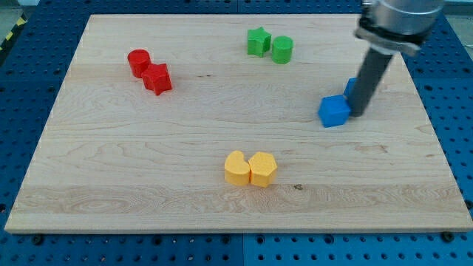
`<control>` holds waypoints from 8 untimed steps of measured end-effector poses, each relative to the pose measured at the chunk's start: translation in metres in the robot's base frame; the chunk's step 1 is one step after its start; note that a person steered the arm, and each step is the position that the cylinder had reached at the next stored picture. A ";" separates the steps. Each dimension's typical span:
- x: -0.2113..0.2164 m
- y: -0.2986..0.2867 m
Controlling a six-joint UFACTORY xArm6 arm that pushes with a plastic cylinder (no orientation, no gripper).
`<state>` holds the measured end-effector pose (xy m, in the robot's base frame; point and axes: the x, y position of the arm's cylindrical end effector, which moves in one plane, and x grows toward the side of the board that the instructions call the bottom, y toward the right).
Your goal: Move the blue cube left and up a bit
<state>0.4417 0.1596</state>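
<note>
While my tip [358,113] sits just at the right side of the blue cube [334,111], touching it or nearly so, the push looks to be in hand rather than finished. No jaws on this arm, just a plain rod, so it grips nothing. Blue cube lies toward the board's [111,185] right edge, about mid-height. A second blue block [351,86] peeks out behind the rod, shape hard to make out, mostly hidden.

Next move, as I judge it: push toward the left edge and slightly toward the top edge, so the tip should work from the cube's lower right side; pushing from the flat right alone gives left only. Path that way looks free.

Others: green star [258,41] and green cylinder [282,49] touching near the top edge, red cylinder [138,62] and red block [157,77] touching toward the top left corner, two yellow blocks [250,168] side by side near the bottom edge's middle.

No brands, labels or readable writing anywhere.
</note>
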 end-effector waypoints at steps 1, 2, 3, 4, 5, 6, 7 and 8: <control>0.001 -0.028; 0.012 -0.023; 0.043 -0.006; 0.047 -0.029; 0.041 -0.074; 0.020 -0.075; 0.001 -0.076; 0.010 -0.078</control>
